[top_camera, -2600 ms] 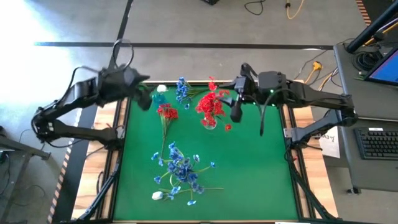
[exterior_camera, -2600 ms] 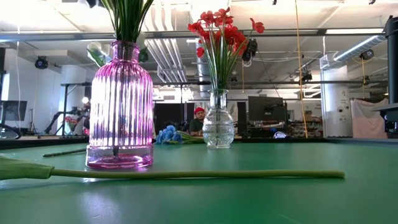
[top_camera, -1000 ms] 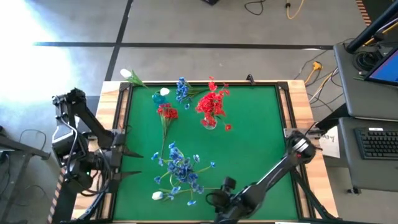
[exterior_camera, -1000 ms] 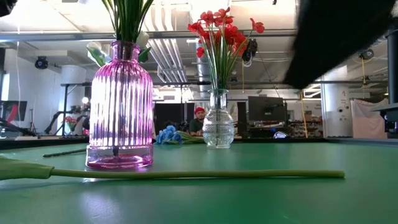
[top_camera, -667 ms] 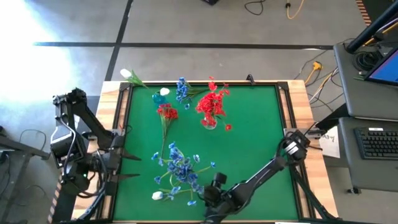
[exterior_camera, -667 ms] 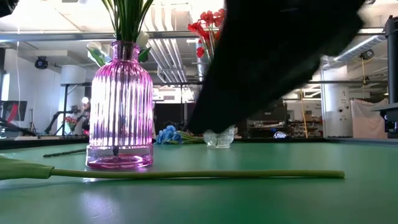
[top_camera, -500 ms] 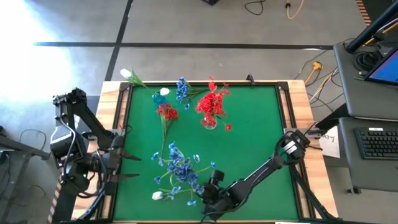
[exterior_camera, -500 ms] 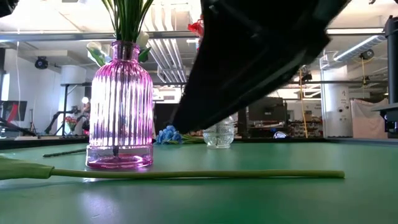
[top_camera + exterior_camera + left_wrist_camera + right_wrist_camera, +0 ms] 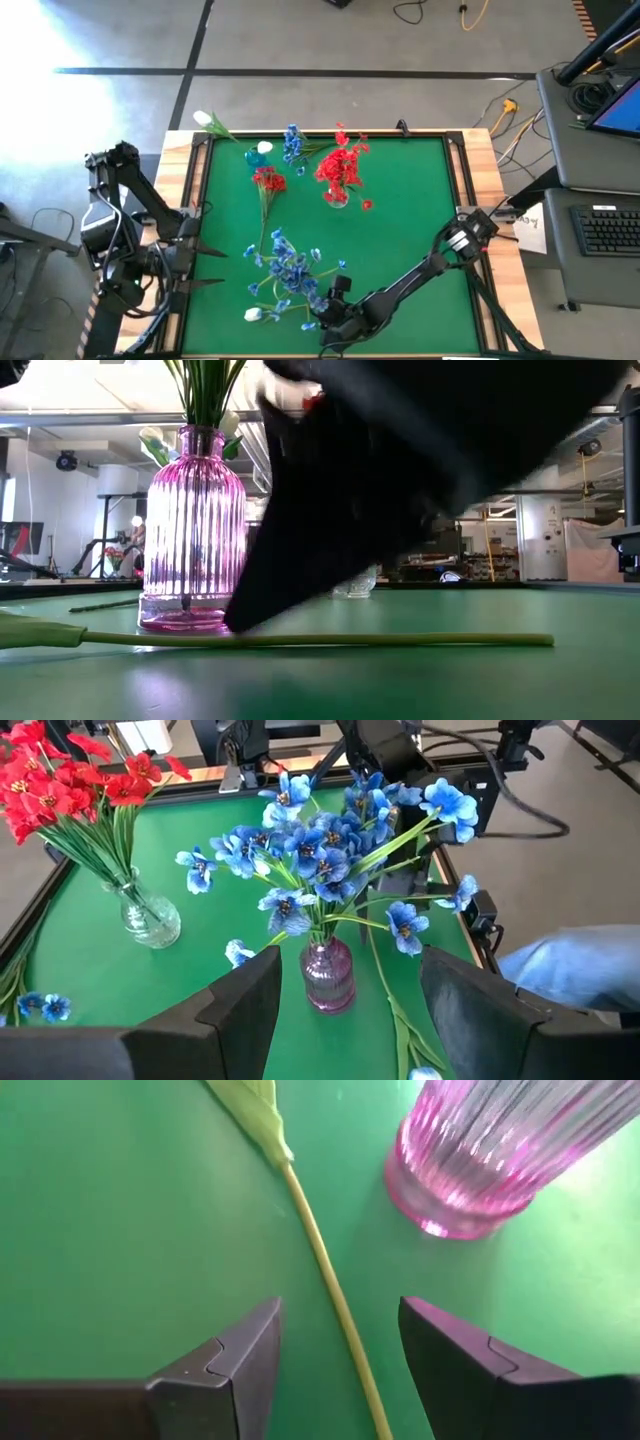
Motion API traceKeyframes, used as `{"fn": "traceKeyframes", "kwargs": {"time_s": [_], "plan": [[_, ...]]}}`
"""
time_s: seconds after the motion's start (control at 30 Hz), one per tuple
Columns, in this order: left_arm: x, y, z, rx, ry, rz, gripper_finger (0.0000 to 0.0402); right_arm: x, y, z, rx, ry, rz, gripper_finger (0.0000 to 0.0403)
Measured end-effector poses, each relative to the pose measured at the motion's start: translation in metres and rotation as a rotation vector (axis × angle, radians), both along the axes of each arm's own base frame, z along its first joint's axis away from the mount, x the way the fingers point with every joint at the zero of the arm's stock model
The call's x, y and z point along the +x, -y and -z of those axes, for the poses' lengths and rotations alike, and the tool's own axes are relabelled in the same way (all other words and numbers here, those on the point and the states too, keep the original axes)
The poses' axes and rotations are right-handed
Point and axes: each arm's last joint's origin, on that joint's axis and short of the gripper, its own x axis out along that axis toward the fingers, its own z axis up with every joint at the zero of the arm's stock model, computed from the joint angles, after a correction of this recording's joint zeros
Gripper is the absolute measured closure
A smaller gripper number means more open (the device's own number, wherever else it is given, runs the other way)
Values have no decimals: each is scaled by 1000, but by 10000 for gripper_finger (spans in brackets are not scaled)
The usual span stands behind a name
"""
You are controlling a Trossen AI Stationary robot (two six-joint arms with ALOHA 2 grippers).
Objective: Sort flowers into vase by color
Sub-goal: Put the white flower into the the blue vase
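The right gripper [image 9: 338,1370] hangs low over the near edge of the green felt table [image 9: 410,240], its two dark fingers [image 9: 235,1355] spread wide apart and empty, straddling the thin green stem [image 9: 330,1295] of a white tulip-like bud [image 9: 256,314] that lies flat on the felt. Just beside that stem stands a ribbed pink glass vase [image 9: 495,1155] packed with blue small-petalled sprays [image 9: 330,845]. In the low view the right arm [image 9: 400,470] fills much of the picture as a dark mass, in front of the pink vase. Farther back, a clear glass vase [image 9: 148,915] holds red clustered blooms [image 9: 340,168], with a loose red-bloomed stem [image 9: 267,185] lying near it. The left gripper [image 9: 190,265] waits over the table's left edge, fingers parted, holding nothing
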Motion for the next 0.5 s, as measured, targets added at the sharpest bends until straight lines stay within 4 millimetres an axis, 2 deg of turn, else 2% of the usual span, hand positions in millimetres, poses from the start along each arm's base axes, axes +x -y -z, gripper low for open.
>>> {"fn": "traceKeyframes", "kwargs": {"time_s": [0.13,0.23,0.5], "plan": [[0,0,0,0,0,0,178,0,-1,12,2,-21,6,213],[0,0,0,0,2,-2,178,1,-1,16,23,-31,6,235],[0,-1,-1,13,30,-27,178,4,1,17,75,-65,-22,376]]}}
